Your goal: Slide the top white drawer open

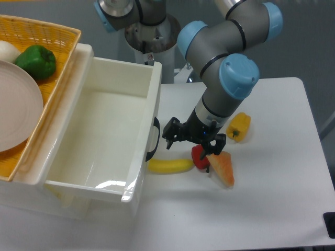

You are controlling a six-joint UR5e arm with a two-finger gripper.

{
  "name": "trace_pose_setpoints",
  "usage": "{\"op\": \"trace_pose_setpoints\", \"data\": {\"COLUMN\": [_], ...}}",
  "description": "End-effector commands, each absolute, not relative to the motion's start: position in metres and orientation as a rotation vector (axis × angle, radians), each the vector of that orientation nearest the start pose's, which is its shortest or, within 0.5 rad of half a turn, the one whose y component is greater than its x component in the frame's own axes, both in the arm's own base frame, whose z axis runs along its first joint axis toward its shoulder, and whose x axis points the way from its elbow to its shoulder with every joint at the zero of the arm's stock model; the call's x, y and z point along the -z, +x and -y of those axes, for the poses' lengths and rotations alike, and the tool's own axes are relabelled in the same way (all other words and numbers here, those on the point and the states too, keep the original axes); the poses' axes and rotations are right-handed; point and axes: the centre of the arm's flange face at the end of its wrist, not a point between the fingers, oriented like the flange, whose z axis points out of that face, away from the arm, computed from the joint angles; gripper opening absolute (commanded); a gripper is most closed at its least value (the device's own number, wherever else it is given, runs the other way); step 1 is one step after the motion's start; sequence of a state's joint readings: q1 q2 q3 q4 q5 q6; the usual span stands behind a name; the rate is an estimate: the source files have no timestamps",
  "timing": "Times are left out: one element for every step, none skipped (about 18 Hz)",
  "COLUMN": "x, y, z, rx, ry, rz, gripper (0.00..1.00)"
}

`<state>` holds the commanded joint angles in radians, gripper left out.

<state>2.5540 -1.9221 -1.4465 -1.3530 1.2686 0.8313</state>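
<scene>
The top white drawer [99,130] stands pulled far out over the table, its deep inside bare. Its curved black handle [154,138] shows on the front wall facing right. My gripper [169,135] hangs just right of that handle, a small gap away from it. The black fingers [172,127] are open with nothing between them. The lower drawer is hidden under the upper one.
A yellow woven basket [63,39] on the cabinet top holds a green pepper [35,61], a white plate [15,110] and a white ball. On the table lie a banana [169,166], a red pepper [200,157], an orange wedge [224,168] and a yellow pepper [238,126].
</scene>
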Motion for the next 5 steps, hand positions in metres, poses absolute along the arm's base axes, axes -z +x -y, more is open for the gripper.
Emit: {"op": "trace_pose_setpoints", "data": {"x": [-0.378,-0.378,-0.377,-0.377,-0.377], "y": [-0.437,-0.441,-0.445,-0.449,-0.452], "z": [-0.48,-0.477,-0.473,-0.469,-0.466], "rx": [0.263,0.251,0.242,0.229,0.218], "ry": [-2.884,-2.887,-2.892,-2.9,-2.91], "rz": [0.212,0.205,0.206,0.21,0.213], "gripper": [1.0,1.0,1.0,1.0,1.0]}}
